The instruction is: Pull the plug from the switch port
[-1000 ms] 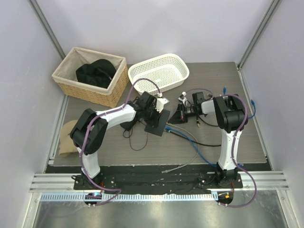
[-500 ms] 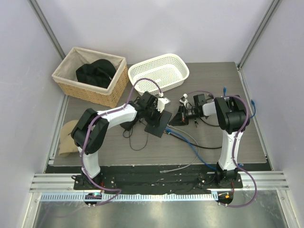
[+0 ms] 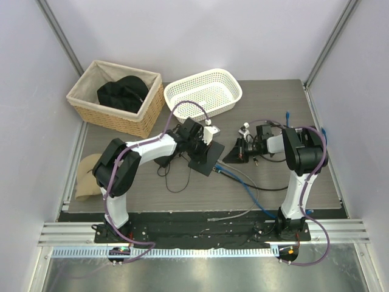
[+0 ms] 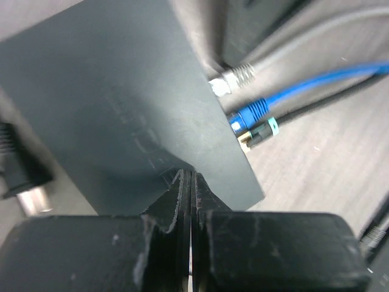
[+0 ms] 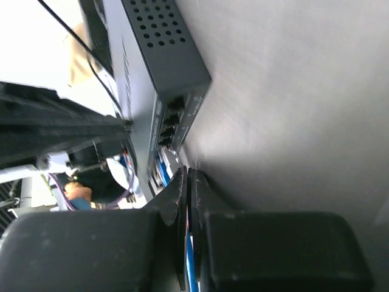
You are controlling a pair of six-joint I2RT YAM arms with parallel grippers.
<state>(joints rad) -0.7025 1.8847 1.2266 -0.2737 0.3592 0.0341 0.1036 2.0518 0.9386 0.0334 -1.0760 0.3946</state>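
The switch (image 3: 203, 160) is a flat black box lying at mid-table. My left gripper (image 3: 203, 142) is shut, and in the left wrist view its tips (image 4: 188, 174) rest on the switch (image 4: 121, 103). A grey plug (image 4: 233, 76), a blue plug (image 4: 249, 113) and a black plug (image 4: 260, 129) sit in its right edge. My right gripper (image 3: 236, 152) is just right of the switch. In the right wrist view it (image 5: 187, 173) is shut on nothing, with a blue cable (image 5: 191, 261) behind its fingers, next to the port row (image 5: 172, 117) of the switch (image 5: 146, 58).
A wicker basket (image 3: 86, 101) holding black cloth stands at the back left, with a white plastic basket (image 3: 182, 89) beside it. A tan object (image 3: 85, 173) lies at the left edge. Loose cables (image 3: 243, 182) run from the switch toward the near right. A black brick (image 3: 163, 161) lies left of the switch.
My right gripper and wrist have drawn back to the right, away from the switch. The left gripper stays shut on the switch, which has turned slightly.
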